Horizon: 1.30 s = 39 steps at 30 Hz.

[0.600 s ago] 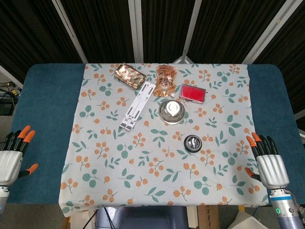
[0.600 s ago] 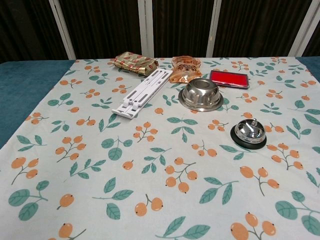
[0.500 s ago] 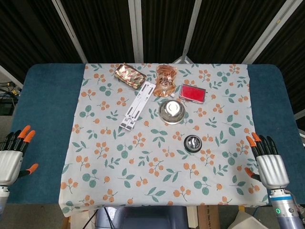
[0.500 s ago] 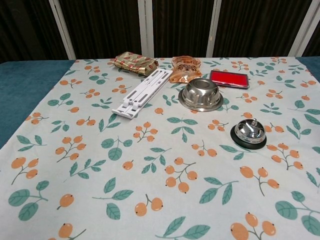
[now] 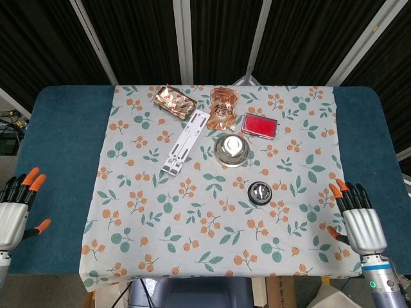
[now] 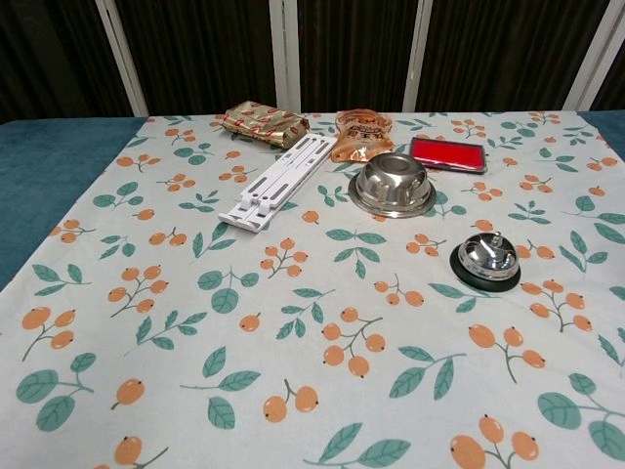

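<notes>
Chrome call bell (image 5: 260, 192) sitting up and to the left of the right hand (image 5: 361, 224), nearer to that one than to the left hand (image 5: 14, 215) by a lot. Both hands low at the desk (image 5: 58, 147) edges, fingers (image 5: 345, 196) spread apart, holding nothing. Round, so no long axis. Steel bowl (image 5: 231, 149), red case (image 5: 259, 125), white stand (image 5: 185, 141) and 2 snack packs (image 5: 174, 101) further off. Nothing blocking the way.

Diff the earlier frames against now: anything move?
Both hands stayed about where they were: the left hand and the right hand, each open and holding nothing. The call bell, steel bowl and white stand stayed put.
</notes>
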{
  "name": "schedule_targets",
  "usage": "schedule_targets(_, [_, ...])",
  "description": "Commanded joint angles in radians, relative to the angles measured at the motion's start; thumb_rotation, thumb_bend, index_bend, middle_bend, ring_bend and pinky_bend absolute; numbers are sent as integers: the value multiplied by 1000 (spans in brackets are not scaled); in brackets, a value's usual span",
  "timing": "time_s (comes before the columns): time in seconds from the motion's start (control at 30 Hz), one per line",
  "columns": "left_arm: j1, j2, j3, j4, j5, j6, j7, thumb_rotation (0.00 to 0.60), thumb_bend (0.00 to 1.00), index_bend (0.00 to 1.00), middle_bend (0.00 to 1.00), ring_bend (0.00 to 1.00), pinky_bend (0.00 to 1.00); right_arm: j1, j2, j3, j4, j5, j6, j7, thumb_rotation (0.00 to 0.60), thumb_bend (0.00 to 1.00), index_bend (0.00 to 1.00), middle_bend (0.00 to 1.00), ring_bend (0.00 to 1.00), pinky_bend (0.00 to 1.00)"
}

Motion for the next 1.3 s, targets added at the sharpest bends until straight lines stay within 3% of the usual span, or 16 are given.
schedule_targets(0.03, [0,0,-1,1,-1,1,-2,600,0,0,0,0,0,6,-5,-2,-1,-5,-8,-8,600,402,0,0,0,0])
schedule_targets(0.23, [-2,0,-2,-2,-6,-7,-1,600,0,0,0,0,0,30,-21,-1,-9,2,-51,-39,600,882,0,0,0,0])
schedule_targets(0.3, [-3,0,-2,-2,-5,-7,-1,600,0,0,0,0,0,40,-26,2,-14,11,-69,-54,600,986,0,0,0,0])
schedule_targets(0.7, [-3,2,-1,-5,-3,-8,-2,600,0,0,0,0,0,140,-131,51,-34,111,-206,-269,600,1000,0,0,0,0])
schedule_targets(0.93, [-4,4,1,-4,0,-11,-10,600,0,0,0,0,0,178,-223,52,-13,167,-252,-385,600,1000,0,0,0,0])
schedule_targets(1.3, [-5,6,0,-8,-4,-15,-16,600,0,0,0,0,0,207,-309,51,16,200,-266,-446,600,1000,0,0,0,0])
